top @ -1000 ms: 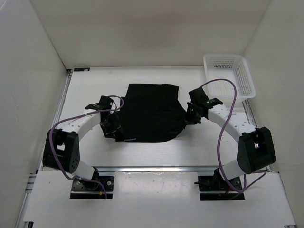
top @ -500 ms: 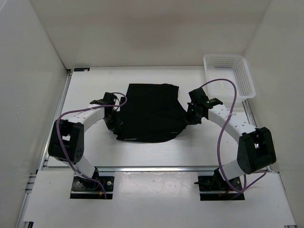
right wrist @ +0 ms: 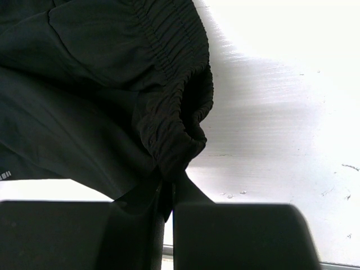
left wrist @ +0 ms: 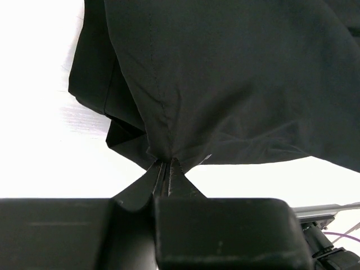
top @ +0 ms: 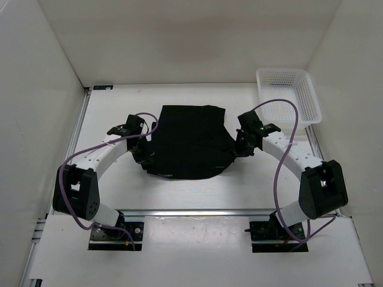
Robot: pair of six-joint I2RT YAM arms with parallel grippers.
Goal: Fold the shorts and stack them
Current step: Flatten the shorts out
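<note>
The black shorts lie spread on the white table between both arms. My left gripper is shut on the shorts' left edge; the left wrist view shows its fingertips pinching a fold of the shorts that puckers into the jaws. At the right side my right gripper is shut on the bunched elastic waistband, with the cloth gathered into its fingertips. A small white print shows at the left edge of the right wrist view.
A white mesh basket stands at the back right corner of the table. White walls close in the table on the left, back and right. Purple cables loop over both arms.
My left gripper has moved in to the shorts' left edge and closed on the cloth, lifting that edge slightly. The right arm has stayed put, still holding the waistband.
</note>
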